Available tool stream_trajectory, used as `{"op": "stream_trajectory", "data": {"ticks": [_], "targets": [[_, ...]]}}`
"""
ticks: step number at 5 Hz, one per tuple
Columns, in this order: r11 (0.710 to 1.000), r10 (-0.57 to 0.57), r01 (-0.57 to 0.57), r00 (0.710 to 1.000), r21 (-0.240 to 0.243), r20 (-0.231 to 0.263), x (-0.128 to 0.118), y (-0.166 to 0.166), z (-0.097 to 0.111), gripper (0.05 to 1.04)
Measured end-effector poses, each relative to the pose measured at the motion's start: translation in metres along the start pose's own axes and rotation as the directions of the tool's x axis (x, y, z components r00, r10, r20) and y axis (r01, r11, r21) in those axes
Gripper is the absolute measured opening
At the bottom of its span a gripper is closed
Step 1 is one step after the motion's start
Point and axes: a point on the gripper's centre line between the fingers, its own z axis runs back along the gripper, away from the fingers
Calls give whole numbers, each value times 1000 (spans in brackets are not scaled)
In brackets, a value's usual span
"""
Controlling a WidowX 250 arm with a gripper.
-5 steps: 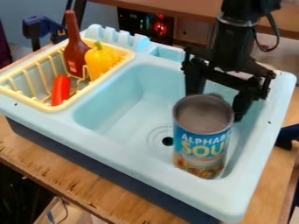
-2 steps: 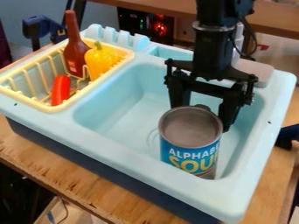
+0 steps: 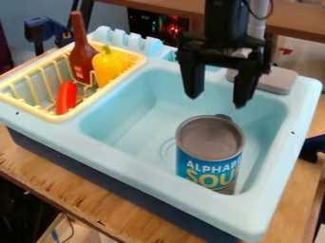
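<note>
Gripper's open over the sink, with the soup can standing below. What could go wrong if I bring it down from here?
The can looks wide for the gap between the gripper's fingers, so a fingertip might land on its rim and tip it.
The can stands close to the sink's front edge, so a push that way could jam it against the wall.
The basin wall could also catch a finger on a low sideways move.

A blue-grey wall (image 3: 41, 9) shows upper left, and a red light (image 3: 173, 29) glows near top centre. A wooden tabletop (image 3: 63, 191) crosses the lower left.
</note>
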Motion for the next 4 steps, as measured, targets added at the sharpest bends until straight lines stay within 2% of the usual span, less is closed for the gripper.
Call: {"op": "stream_trajectory", "data": {"ticks": [1, 2, 3, 4], "targets": [[999, 4, -6, 999, 34, 52, -4, 6, 19, 1000], [996, -14, 6, 996, 93, 87, -19, 5, 39, 1000], [986, -35, 34, 999, 162, 1, -38, -6, 38, 1000], [993, -65, 77, 989, 89, -135, -42, -14, 38, 1000]]}}
